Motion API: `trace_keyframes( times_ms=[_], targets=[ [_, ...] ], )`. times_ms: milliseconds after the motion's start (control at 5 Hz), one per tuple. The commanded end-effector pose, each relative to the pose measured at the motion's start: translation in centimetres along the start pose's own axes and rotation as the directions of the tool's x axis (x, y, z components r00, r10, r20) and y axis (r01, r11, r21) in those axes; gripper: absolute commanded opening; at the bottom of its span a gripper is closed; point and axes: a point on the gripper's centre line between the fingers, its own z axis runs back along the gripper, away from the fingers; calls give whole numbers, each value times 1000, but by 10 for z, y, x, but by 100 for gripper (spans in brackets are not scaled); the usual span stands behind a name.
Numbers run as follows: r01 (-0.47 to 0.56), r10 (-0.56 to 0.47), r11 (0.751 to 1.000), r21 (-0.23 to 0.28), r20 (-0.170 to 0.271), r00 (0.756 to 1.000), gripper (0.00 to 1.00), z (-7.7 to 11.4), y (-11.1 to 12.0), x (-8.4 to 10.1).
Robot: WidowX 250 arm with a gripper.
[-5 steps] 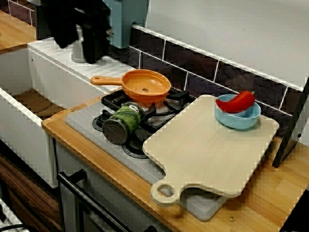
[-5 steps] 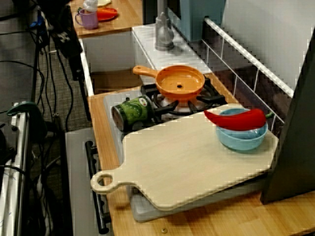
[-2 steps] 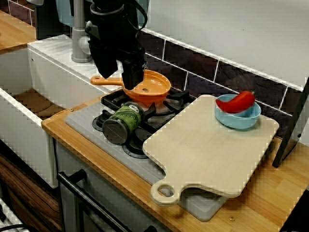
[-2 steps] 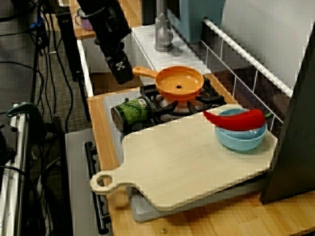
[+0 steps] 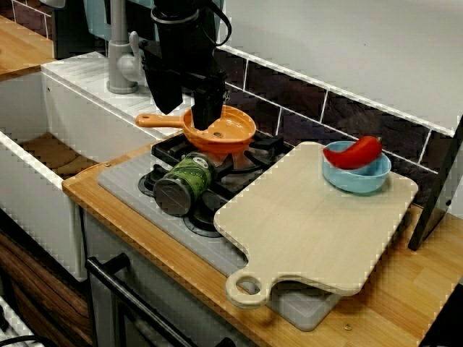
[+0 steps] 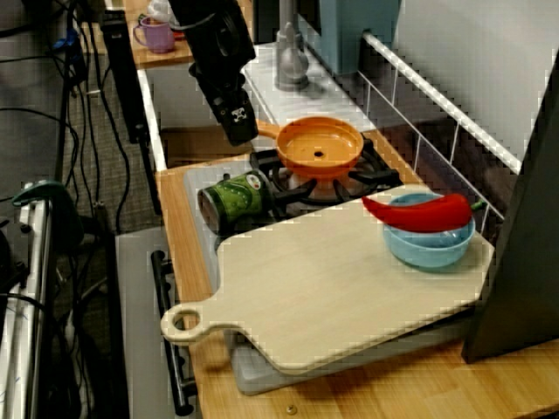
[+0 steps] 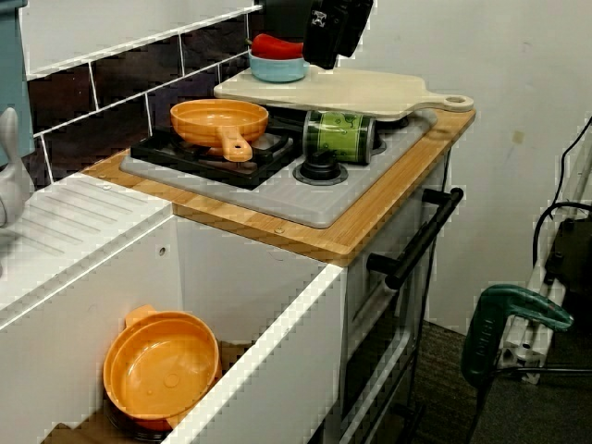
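Front view: gripper (image 5: 185, 108) hangs over the orange pan (image 5: 226, 130) on the rear burner (image 5: 269, 144), jaws parted, empty. Counter-length view: it sits by the handle (image 6: 266, 131) root; an off-centre grip could tip the pan. Sink-side view: green can (image 7: 338, 137) nearby could roll if knocked.

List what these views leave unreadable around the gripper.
- Orange round pan: part of its rim hidden behind the black gripper, front view; contact unclear.
- Green can lying on its side: label too small, every view.
- Light blue bowl and red chilli: partly behind the gripper, sink-side view.
- Gripper: cut by the top edge there.
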Motion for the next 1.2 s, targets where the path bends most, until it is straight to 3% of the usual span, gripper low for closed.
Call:
trace_keyframes(
  times_ms=[0,600,1000],
  targets=[
    [-2,2,1000,-5,41,999,100,11,0,10],
    [-45,44,999,15,54,998,100,-2,3,10],
    [-40,40,999,0,76,996,100,-13,-2,-6]
  ],
)
